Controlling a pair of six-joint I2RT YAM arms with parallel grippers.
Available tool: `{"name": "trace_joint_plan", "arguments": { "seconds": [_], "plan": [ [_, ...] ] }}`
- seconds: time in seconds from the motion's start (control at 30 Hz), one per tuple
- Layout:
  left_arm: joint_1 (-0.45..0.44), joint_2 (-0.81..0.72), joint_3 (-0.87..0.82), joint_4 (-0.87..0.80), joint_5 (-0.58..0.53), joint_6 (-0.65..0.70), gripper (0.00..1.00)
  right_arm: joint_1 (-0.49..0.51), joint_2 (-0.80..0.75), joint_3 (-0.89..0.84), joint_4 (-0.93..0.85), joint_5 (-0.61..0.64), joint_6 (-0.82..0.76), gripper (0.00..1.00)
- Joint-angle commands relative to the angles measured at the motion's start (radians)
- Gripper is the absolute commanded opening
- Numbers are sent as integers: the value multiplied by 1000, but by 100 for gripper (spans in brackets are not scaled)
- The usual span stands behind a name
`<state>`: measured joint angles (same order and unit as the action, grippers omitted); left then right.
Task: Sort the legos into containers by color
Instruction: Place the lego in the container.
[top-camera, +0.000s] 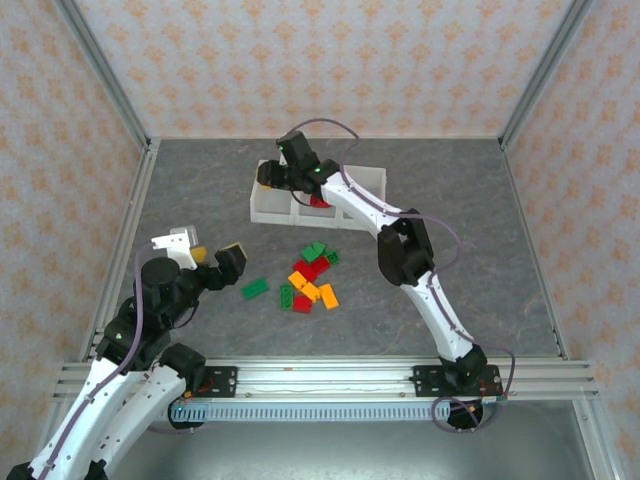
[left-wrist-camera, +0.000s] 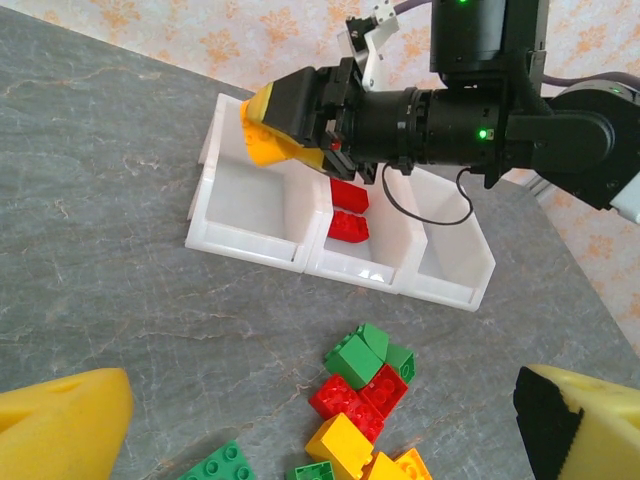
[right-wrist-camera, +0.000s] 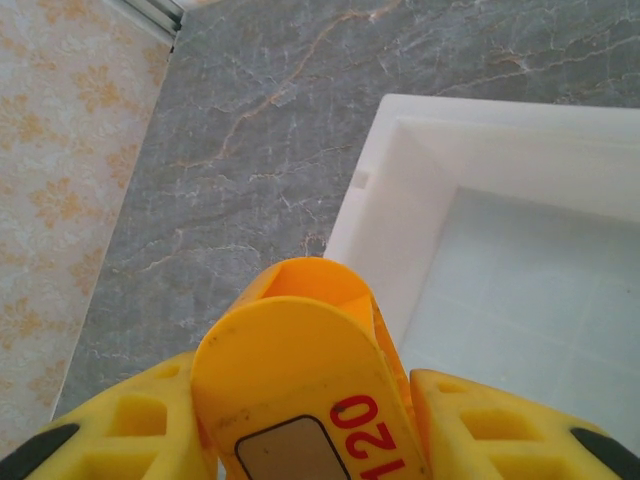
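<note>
My right gripper (top-camera: 275, 172) hangs over the left bin of the white containers (top-camera: 262, 208), shut on an orange-yellow lego (right-wrist-camera: 300, 365) marked "120". The same lego (left-wrist-camera: 270, 145) pokes out under the gripper's pad, above that bin (left-wrist-camera: 250, 205). In the middle bin lie two red legos (left-wrist-camera: 348, 212). A loose pile of red, green and orange-yellow legos (top-camera: 312, 276) sits on the table in front of the containers, with a flat green plate (top-camera: 255, 288) to its left. My left gripper (top-camera: 215, 262) stands open near the pile's left side, holding nothing; its yellow fingertips (left-wrist-camera: 60, 425) frame the pile (left-wrist-camera: 362, 385).
The right bin (left-wrist-camera: 445, 250) looks empty. The grey marbled table is walled by patterned panels and metal posts (top-camera: 110, 85). The right arm (top-camera: 405, 250) stretches diagonally over the table's right half. A metal rail (top-camera: 320, 378) runs along the near edge.
</note>
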<state>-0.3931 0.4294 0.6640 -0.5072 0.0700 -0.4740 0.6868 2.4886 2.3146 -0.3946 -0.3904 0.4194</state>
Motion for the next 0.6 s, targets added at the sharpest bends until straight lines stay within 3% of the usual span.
{"name": "trace_joint_plan", "arguments": {
  "seconds": [0.0,0.07,0.23,0.57],
  "plan": [
    [-4,1,-8,23,-9,-3,99,-7,11,21,-11,-2,-17,55],
    [-4,6,-7,21,-11,-3,99,-13,16,28,-16,-5,-17,64],
    [-4,16,-7,19,-19,-5,99,-20,5,52,-49,-8,-24,76],
    [-4,42,-7,15,-28,-6,99,-20,-147,35,-179,24,-32,82]
  ]
}}
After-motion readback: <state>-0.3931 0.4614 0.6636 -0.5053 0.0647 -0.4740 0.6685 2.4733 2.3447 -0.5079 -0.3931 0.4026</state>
